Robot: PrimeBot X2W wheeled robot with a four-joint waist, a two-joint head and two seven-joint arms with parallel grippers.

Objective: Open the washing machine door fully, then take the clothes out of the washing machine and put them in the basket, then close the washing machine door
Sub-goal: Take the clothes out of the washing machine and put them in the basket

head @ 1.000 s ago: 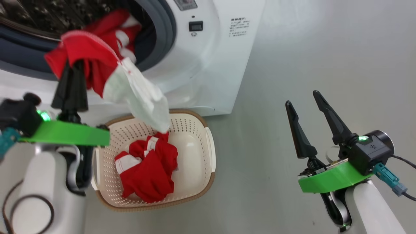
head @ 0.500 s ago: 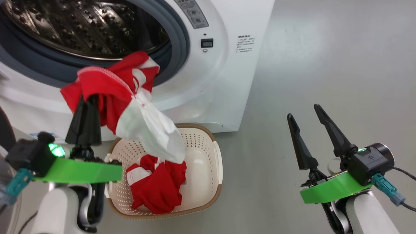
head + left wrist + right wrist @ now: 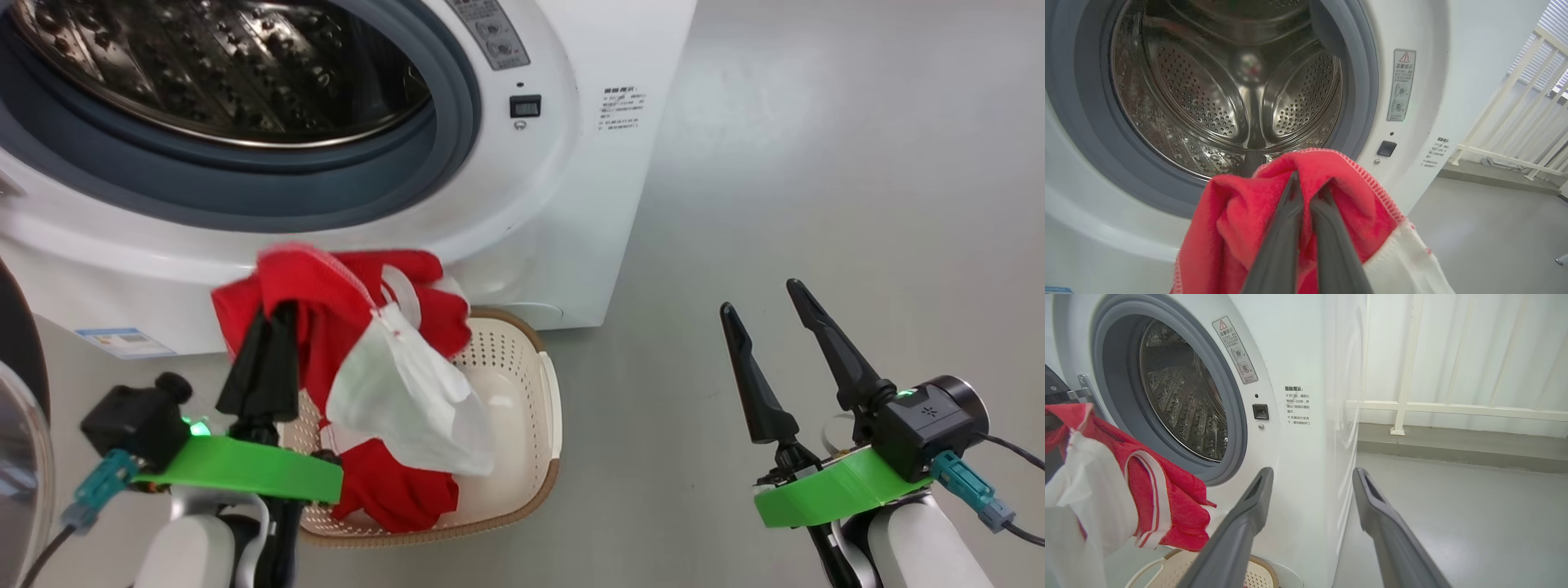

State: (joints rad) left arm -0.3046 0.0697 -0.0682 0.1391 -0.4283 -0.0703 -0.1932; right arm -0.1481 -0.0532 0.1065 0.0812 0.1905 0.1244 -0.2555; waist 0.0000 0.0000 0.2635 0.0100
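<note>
The washing machine (image 3: 571, 163) stands with its steel drum (image 3: 220, 65) in plain sight and no fabric showing inside. At the far left edge a strip of the washing machine door (image 3: 18, 351) is swung out. My left gripper (image 3: 273, 314) is shut on a red garment (image 3: 326, 302) with a white patch (image 3: 408, 400), which hangs over the basket (image 3: 539, 392). More red clothes (image 3: 392, 490) lie in the basket. The left wrist view has the fingers (image 3: 1290, 212) pinching red cloth (image 3: 1237, 220) before the drum. My right gripper (image 3: 758, 296) is open and holds nothing, to the right of the basket.
Bare grey floor (image 3: 816, 163) stretches to the right of the machine. A white railing (image 3: 1453, 406) runs along the wall beyond it. A blue label (image 3: 122, 343) marks the machine's lower front. The basket sits on the floor close against the machine's front.
My left gripper has drawn the red garment out of the drum opening and lowered it over the basket. The head camera has shifted too. The right gripper has stayed open in place.
</note>
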